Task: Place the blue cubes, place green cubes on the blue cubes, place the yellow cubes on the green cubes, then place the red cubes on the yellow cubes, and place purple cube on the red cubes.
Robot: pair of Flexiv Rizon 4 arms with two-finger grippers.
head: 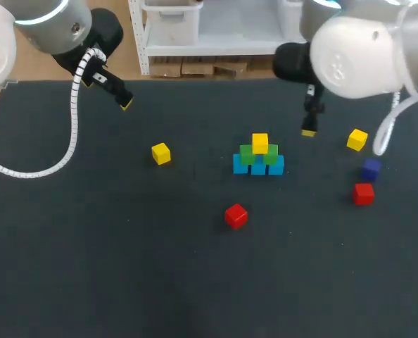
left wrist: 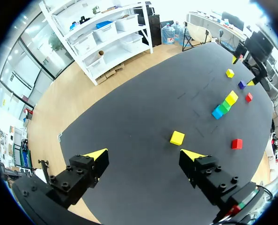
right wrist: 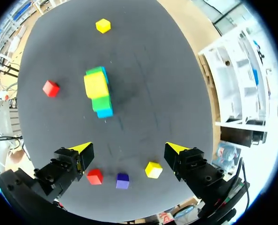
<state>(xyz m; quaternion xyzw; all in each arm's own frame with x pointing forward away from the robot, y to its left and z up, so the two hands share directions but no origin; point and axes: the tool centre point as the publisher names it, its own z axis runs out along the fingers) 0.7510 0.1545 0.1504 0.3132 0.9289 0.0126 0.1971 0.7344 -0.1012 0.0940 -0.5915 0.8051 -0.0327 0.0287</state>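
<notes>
yellow cube ahead of right gripper

No text, label, brand, number or sign can be read here. The cubes show plain coloured faces, and the dark surface bears no print that can be made out.

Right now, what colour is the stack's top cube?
The top cube is yellow; clearest in head view.
</notes>
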